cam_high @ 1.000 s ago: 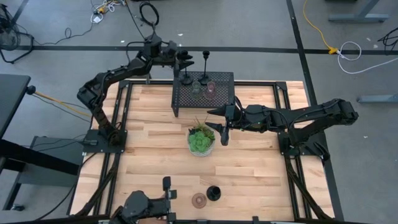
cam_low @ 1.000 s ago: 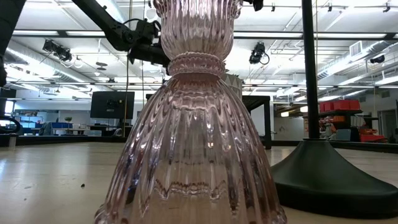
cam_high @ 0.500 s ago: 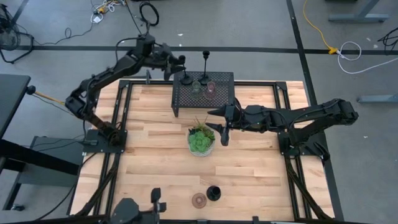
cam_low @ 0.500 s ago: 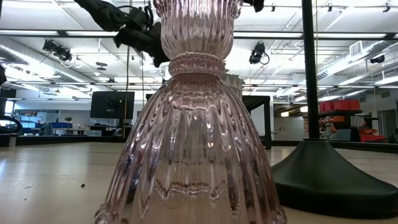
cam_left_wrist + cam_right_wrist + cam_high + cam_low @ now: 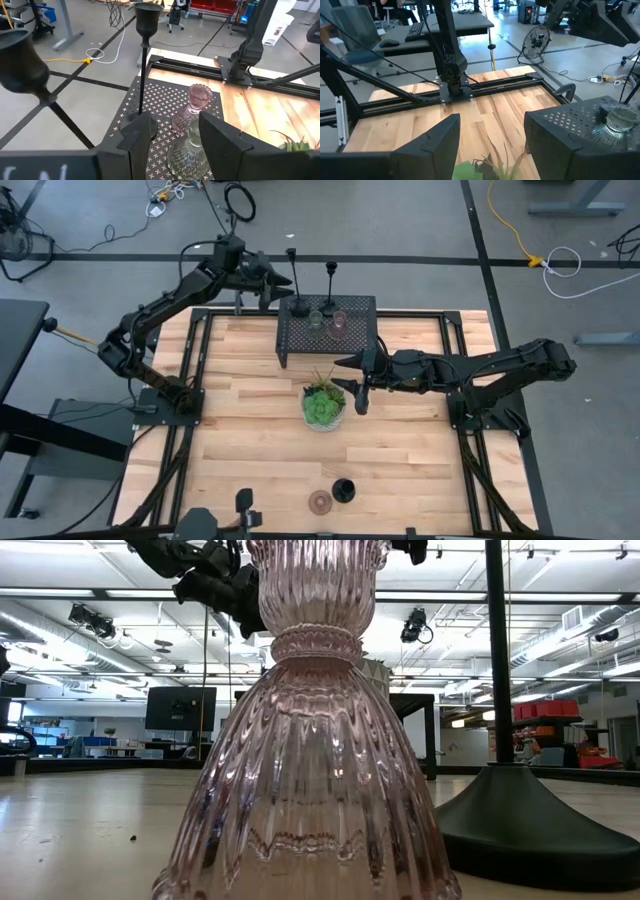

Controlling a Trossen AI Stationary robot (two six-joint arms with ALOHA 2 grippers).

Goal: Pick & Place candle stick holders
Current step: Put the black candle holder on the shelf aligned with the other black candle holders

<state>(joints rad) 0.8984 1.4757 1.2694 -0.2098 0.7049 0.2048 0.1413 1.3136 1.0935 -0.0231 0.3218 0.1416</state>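
Since approx. 1 s ago the left gripper [image 5: 268, 283] has been drawn back slightly beside the black perforated metal rack [image 5: 328, 328]. A tall black slender candlestick w/ round flared base [image 5: 293, 283], released, is left upright on the rack corner just in front of the fingertips. The left fingers [image 5: 141, 134] are seen spread apart w/ nothing between them; no contact w/ the stem is shown.

Beyond that candlestick, further from the left gripper, a 2nd black candlestick [image 5: 331, 286] is seen standing on the rack's far edge. Beside these, 2 ribbed glass holders are set side by side on the mesh: a greenish one [image 5: 316, 321] and a pinkish one [image 5: 339, 320], both fluted, w/ flared skirts and narrow necks.

The right gripper [image 5: 357, 384] is held over the wooden tabletop [image 5: 240, 420], fingers parted, empty, just beside the green leafy plant in a whitish pot [image 5: 324, 404].

Well apart from both grippers, at the near table edge, a pink ribbed glass holder [image 5: 320, 501] and a 3rd black candlestick [image 5: 344, 489] are seen standing close together.
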